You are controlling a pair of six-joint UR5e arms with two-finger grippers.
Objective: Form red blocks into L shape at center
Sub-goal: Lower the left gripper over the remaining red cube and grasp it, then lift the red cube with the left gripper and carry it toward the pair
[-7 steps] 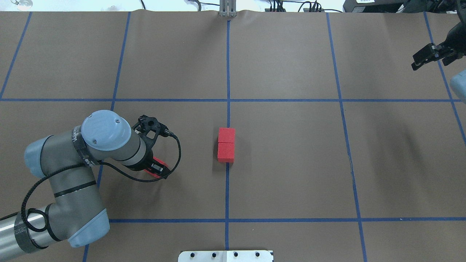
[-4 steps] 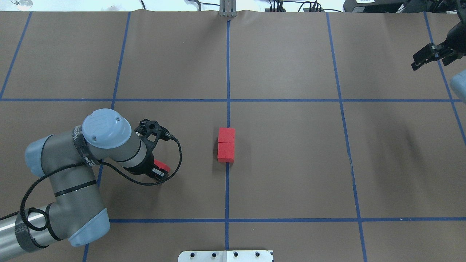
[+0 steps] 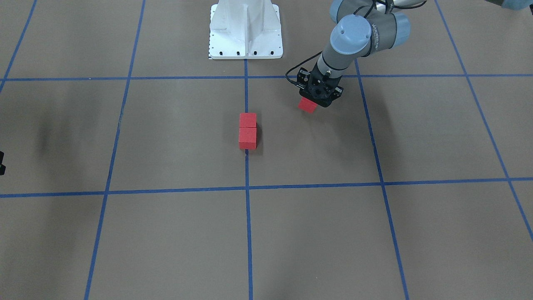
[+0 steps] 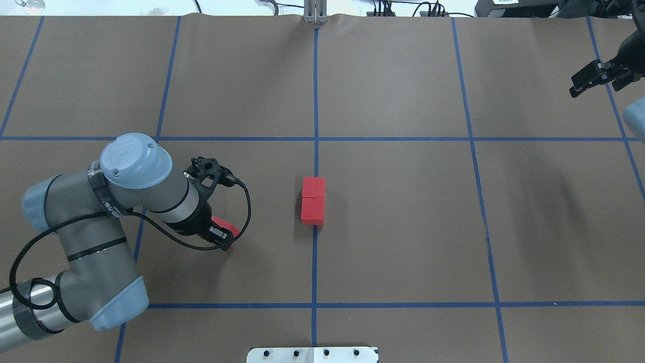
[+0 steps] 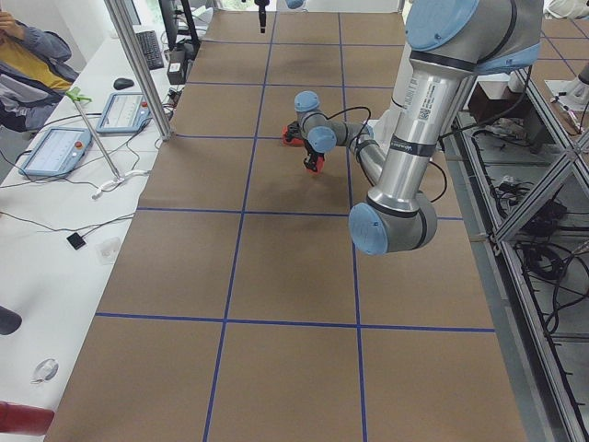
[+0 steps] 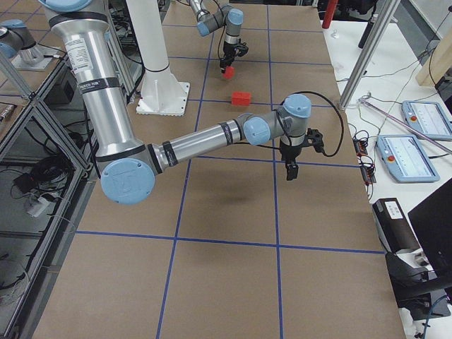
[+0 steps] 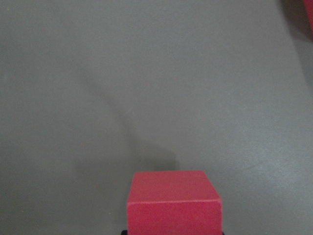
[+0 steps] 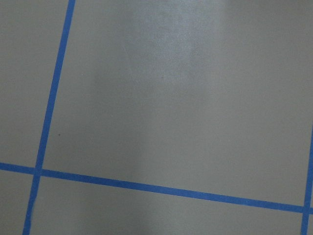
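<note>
Front view: left gripper (image 3: 310, 101) points down over the desk (image 3: 166, 137), jaws clamped on one red block (image 3: 307, 106), which sits skewed to the grid. The overhead view hides most of that block under the wrist, so only a red corner (image 4: 228, 231) shows beside the left gripper (image 4: 223, 236). The left wrist camera shows the block (image 7: 173, 200) close up at the bottom edge, its shadow on the paper beyond. I cannot tell if it touches the desk. A dark red patch (image 7: 304, 12) shows in that view's top right corner.

The other two red blocks (image 4: 313, 200) sit at the centre, touching face to face in a short row along the middle blue tape line (image 4: 316, 101), well apart from the gripped one. The same pair (image 3: 247, 131) is plain from the front.

The right gripper (image 4: 575, 85) hangs far off near the desk's right edge; I cannot tell whether its jaws are apart. Its wrist camera shows only paper and tape.

Black cable (image 4: 247, 212) loops beside the left wrist. White base plate (image 3: 245, 41) behind. A person (image 5: 28, 55) sits off the desk's far side.
</note>
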